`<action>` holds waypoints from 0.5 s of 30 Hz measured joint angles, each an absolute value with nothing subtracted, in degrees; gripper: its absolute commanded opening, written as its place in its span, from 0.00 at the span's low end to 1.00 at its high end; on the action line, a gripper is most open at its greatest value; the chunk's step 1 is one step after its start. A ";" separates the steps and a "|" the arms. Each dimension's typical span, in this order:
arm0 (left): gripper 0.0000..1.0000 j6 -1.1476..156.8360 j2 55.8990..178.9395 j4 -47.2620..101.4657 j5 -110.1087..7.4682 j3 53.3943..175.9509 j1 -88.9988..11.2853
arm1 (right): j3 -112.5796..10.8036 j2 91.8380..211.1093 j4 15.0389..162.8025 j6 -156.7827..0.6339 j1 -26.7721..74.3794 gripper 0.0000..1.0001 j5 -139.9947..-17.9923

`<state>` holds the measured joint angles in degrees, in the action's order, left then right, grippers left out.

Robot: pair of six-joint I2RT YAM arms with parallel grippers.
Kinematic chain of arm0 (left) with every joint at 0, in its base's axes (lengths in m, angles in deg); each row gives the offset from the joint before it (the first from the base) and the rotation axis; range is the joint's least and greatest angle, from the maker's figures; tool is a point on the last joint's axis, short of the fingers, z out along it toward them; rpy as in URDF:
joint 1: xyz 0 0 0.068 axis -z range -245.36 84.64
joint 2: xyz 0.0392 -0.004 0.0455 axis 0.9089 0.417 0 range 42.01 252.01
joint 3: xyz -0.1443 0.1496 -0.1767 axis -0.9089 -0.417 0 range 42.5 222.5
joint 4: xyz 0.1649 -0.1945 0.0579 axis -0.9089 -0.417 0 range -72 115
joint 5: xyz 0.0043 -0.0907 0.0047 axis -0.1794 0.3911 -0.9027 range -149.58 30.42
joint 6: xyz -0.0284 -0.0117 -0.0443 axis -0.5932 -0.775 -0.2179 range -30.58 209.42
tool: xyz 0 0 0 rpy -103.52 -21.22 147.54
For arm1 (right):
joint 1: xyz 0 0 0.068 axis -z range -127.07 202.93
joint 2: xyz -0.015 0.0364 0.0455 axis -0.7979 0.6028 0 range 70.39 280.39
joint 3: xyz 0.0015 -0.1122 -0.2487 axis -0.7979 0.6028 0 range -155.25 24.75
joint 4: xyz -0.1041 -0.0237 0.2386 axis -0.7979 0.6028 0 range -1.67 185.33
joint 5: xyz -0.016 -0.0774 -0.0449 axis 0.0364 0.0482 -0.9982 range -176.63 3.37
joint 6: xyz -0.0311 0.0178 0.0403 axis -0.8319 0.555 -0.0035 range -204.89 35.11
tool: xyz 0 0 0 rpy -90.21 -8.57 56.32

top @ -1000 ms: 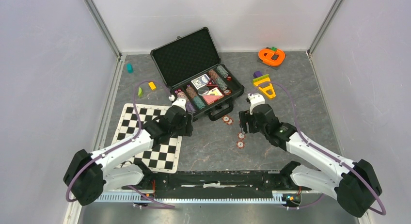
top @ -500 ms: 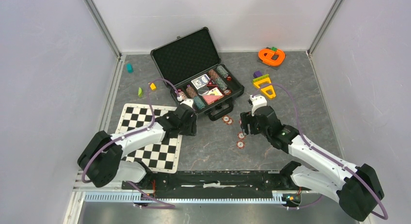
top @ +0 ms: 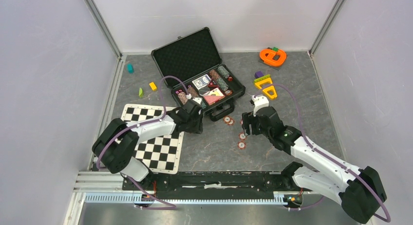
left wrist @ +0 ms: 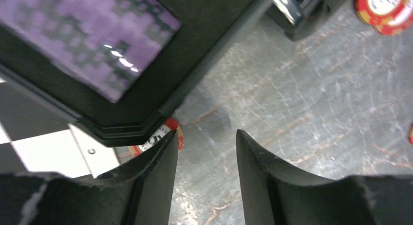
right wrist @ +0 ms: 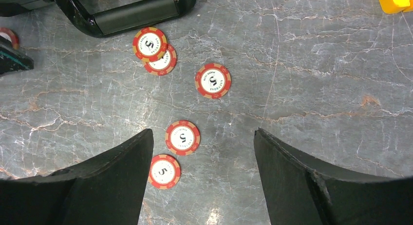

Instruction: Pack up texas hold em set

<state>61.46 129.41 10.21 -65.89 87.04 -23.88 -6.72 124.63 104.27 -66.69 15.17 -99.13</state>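
Note:
The black briefcase point(top: 187, 54) lies open at the back, with coloured chip stacks point(top: 218, 79) and card decks point(top: 201, 82) in its tray. Several red-white poker chips point(top: 241, 136) lie on the table before its handle point(top: 220, 111); the right wrist view shows them too point(right wrist: 182, 137). My right gripper point(top: 245, 126) hangs open and empty over them point(right wrist: 203, 135). My left gripper point(top: 198, 121) is open and empty at the case's front left corner point(left wrist: 207, 137). One chip point(left wrist: 168, 133) lies partly under that corner, beside my left finger.
A black-white checkered mat point(top: 146, 137) lies under the left arm. Orange toy point(top: 272, 56) and yellow toys point(top: 267, 88) sit at the back right. Small teal point(top: 130, 68), yellow point(top: 153, 85) and green point(top: 140, 92) blocks lie left of the case.
My left arm has come down and slightly right at the case's front left corner. My right arm has barely moved. The chips lie as before.

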 measured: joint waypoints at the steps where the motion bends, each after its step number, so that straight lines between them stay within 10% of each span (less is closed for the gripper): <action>1: 0.52 61.39 129.41 10.32 -64.62 87.04 -23.82 | -6.72 124.54 104.29 -66.69 15.17 0.81 -99.10; 15: 0.62 59.38 127.24 7.35 -58.19 87.80 -17.33 | -6.17 124.06 104.31 -66.47 15.17 0.81 -99.10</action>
